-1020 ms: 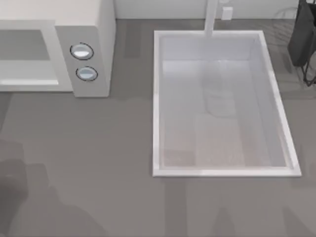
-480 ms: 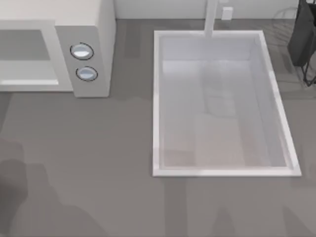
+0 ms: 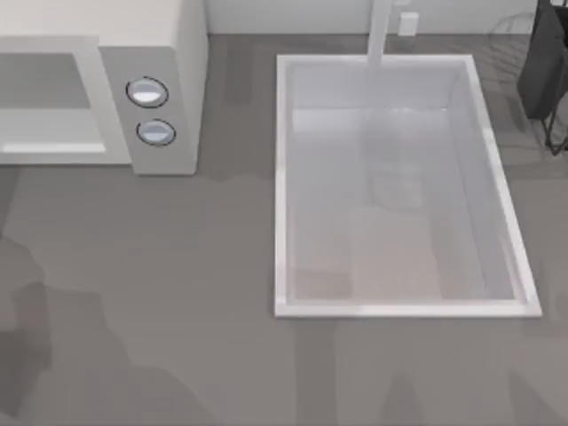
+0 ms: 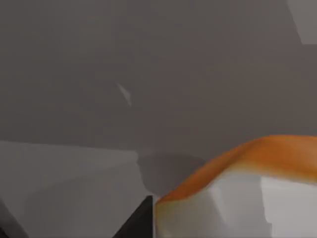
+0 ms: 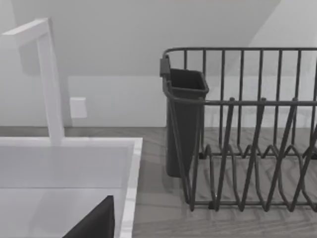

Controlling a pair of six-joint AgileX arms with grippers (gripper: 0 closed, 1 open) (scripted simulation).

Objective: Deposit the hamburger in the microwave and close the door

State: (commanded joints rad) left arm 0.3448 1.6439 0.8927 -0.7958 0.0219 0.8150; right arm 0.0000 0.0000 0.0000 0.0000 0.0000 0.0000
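Grey countertop runs under everything we can see, with the microwave at the top view's left and a white sink in the middle.

Right by our left wrist camera there is an orange and pale shape, probably the hamburger, but it is so close that we are not sure. A dark bit beside it may be one of our left fingers. We cannot tell if that hand is holding the bun or just sits next to it.

Our left arm is the nearer one to the microwave. Its front faces the near edge of the table, so the bun must go in from that side.

Our right wrist camera looks at the faucet and a dark dish rack, far from the job. That arm looks parked.
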